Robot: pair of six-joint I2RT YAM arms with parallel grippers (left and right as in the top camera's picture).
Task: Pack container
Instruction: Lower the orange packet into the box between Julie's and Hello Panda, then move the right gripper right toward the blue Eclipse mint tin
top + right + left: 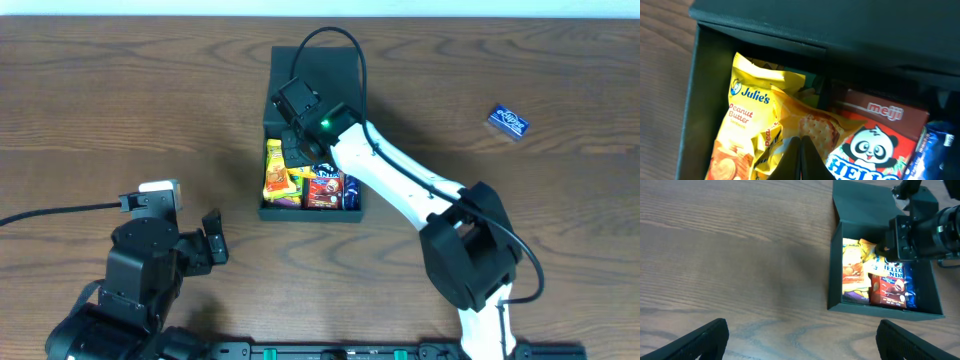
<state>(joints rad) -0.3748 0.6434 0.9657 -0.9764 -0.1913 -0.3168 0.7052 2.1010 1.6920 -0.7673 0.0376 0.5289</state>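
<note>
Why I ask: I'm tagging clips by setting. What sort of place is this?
Likely a robotics lab bench: a left arm and right arm stand at a plain wooden table that bears a black container of snack packets.

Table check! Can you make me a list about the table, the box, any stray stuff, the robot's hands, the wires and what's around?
Surface: brown wooden table.
Job's things: container open, lid folded back; inside lie a yellow Julie's packet, a Hello Panda box and a dark blue packet.
Clutter: small blue packet alone at the far right.
Grippers: left gripper open above bare table; right gripper shut, inside the container at the yellow packet; pinching it or not, cannot tell.
Cables: black cable loops over the lid; a second cable runs to the left arm.
Surroundings: nothing seen.
</note>
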